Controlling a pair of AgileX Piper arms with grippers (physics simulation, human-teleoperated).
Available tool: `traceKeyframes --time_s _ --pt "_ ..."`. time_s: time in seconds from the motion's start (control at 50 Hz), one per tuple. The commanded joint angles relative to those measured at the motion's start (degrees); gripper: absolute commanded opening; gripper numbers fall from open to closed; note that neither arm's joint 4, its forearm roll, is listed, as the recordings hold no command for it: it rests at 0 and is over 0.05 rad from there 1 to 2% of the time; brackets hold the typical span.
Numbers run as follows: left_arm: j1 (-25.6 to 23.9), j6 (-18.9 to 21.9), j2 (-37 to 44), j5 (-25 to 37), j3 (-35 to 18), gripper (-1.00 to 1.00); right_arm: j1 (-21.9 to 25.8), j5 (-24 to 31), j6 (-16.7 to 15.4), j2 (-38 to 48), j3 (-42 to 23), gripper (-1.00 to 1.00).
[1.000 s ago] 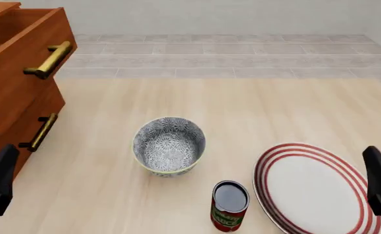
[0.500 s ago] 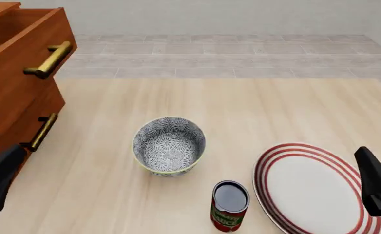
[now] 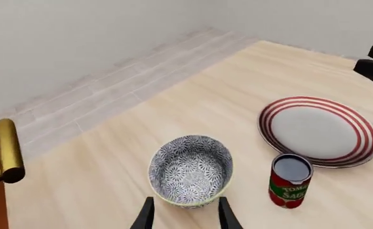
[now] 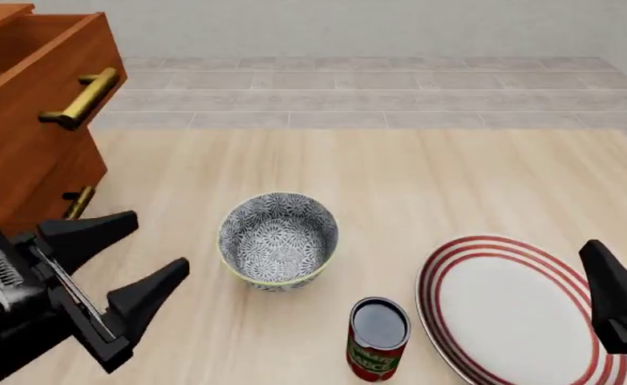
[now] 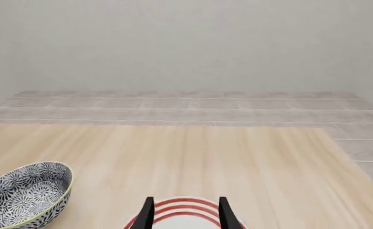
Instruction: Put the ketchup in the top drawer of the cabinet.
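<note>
The cabinet (image 4: 25,120) and right end effector (image 4: 618,309) run off-frame

The left gripper (image 4: 137,253) is matte black, with two pointed wedge-shaped fingers and a ribbed grey rail. The right gripper (image 4: 613,301) is black too.

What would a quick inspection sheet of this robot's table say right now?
Surface: pale wooden table.
Job's things: small red can of ketchup upright beside the plate; reddish-brown wooden cabinet at left, its top drawer pulled open.
Clutter: grey patterned bowl; white red-ringed plate.
Grippers: left pincer open, empty; right pincer open, empty.
Cables: nothing seen.
Surroundings: grey tiled floor, plain wall.
</note>
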Motion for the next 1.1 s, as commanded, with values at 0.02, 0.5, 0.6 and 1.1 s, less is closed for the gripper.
traceKeyframes --time_s 0.02,0.5,0.6,1.1 --pt "-10.23 1.54 21.3 -17.99 2.03 1.0 0.75 -0.02 0.99 -0.24 0.05 1.0" --pt "-19.4 4.38 44.26 -32.76 -1.22 1.0 2.64 -1.72 0.96 1.97 0.35 1.0" --pt "-21.92 5.0 49.07 -33.69 -3.8 1.0 2.83 -1.66 1.01 2.0 0.31 1.0" --pt "-23.73 3.35 61.76 -33.99 -11.27 1.0 3.02 -1.84 1.3 2.51 0.36 1.0"
